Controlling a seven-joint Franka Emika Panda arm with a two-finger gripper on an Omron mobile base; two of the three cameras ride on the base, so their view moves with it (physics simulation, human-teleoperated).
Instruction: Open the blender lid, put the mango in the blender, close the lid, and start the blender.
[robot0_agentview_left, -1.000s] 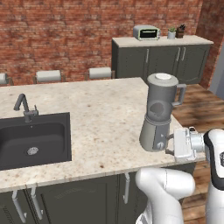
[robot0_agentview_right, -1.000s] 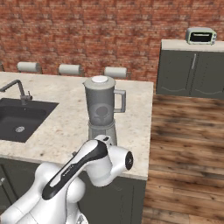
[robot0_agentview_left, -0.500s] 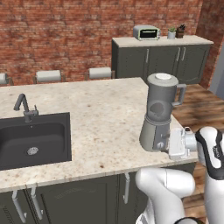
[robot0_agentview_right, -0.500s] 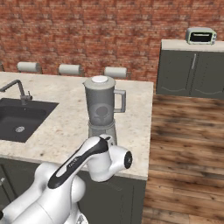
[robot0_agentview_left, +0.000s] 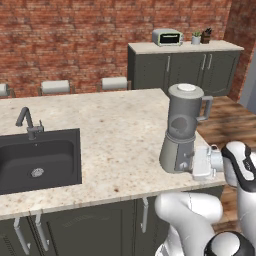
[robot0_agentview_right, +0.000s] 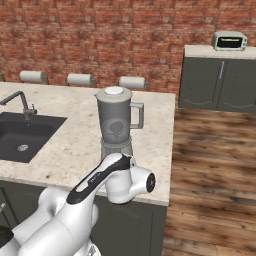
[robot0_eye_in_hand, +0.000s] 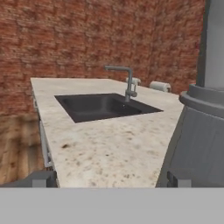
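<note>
Plainly, the biggest thing in play is the desk (robot0_agentview_left: 100, 130), a pale speckled stone island with a dark sink (robot0_agentview_left: 37, 160) and faucet (robot0_agentview_left: 27, 122) set into its left half. Near its right-hand edge stands the blender (robot0_agentview_left: 182, 130), upright, with the blender lid (robot0_agentview_left: 186, 88) seated on the smoky jar and the handle turned away toward the wooden floor. The white arm reaches in low from the side, and the tool (robot0_agentview_left: 200, 164) sits just beside the blender's rounded base, level with the small front knob (robot0_agentview_left: 184, 163).

From the hand view the base fills the right side, with two dark tips at the bottom corners, one (robot0_eye_in_hand: 41, 178) set wide to the left and the other (robot0_eye_in_hand: 179, 178) against the base; I judge the tool released, with nothing between its jaws.

The main risk comes from this low, sideways position. The blender stands close to the desk's edge, so a push from the wrist against the base could slide or tip the tall appliance, and the jar is top-heavy. A second risk is order: the lid appears closed, and I cannot find the mango in any view, so pressing the knob now would start an appliance whose filling I cannot confirm. Lastly, the knob is small, and a tip could easily slip past it.
</note>
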